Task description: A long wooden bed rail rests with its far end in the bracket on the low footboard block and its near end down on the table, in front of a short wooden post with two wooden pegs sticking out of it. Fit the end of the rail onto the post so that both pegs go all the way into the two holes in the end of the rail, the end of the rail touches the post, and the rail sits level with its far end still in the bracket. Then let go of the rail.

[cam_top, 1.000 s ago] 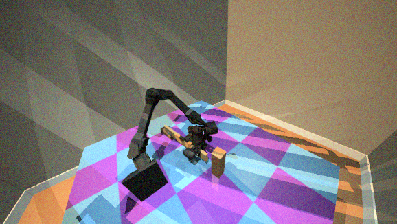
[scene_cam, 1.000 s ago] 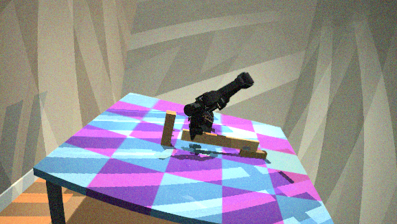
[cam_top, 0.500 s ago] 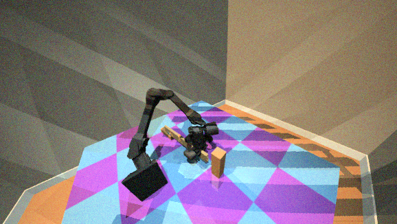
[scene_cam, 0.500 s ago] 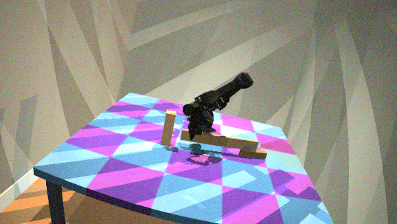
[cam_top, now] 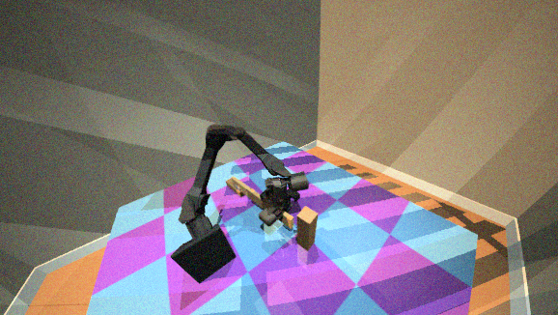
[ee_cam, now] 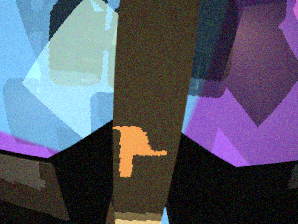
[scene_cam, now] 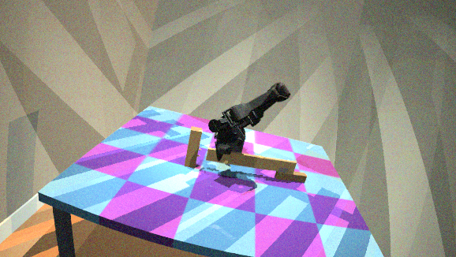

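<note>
Seemingly claw (scene_cam: 223, 154) tight on rail (scene_cam: 258, 161), near post (scene_cam: 193, 147)

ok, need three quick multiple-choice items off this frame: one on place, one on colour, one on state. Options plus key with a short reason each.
1. Where does the gripper sit along the rail?
A. near the end facing the post
B. at the bracket end
C. off the rail

2. What colour is the arm's base?
A. orange
B. black
C. white

3. Is the rail's near end against the post?
A. yes, flush
B. no, a gap shows
C. the rail lies flat on the table

Key: 1 A, the exterior view shows the gripper shut on the rail close to the post-side end. 2 B, the top view shows a black block. 3 B, the table's pattern shows between rail end and post.
</note>
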You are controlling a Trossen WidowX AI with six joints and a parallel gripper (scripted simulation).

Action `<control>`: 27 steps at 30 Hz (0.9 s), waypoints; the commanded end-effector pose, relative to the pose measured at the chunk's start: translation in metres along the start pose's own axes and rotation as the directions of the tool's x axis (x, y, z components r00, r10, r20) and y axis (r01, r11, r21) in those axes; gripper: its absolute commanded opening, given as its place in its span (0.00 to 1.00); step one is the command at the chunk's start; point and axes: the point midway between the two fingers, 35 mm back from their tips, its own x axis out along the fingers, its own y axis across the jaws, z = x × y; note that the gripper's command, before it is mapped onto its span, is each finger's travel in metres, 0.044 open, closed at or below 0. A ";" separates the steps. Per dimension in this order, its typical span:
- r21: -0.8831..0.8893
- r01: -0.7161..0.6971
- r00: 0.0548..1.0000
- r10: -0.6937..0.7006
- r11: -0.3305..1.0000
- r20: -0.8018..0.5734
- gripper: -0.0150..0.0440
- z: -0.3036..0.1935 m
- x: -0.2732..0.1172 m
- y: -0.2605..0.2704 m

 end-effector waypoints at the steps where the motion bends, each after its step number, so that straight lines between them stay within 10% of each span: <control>1: -0.001 0.008 1.000 -0.008 1.000 -0.007 0.25 -0.004 -0.003 -0.001; 27: -0.001 0.008 1.000 -0.008 1.000 -0.007 0.25 -0.012 -0.003 -0.001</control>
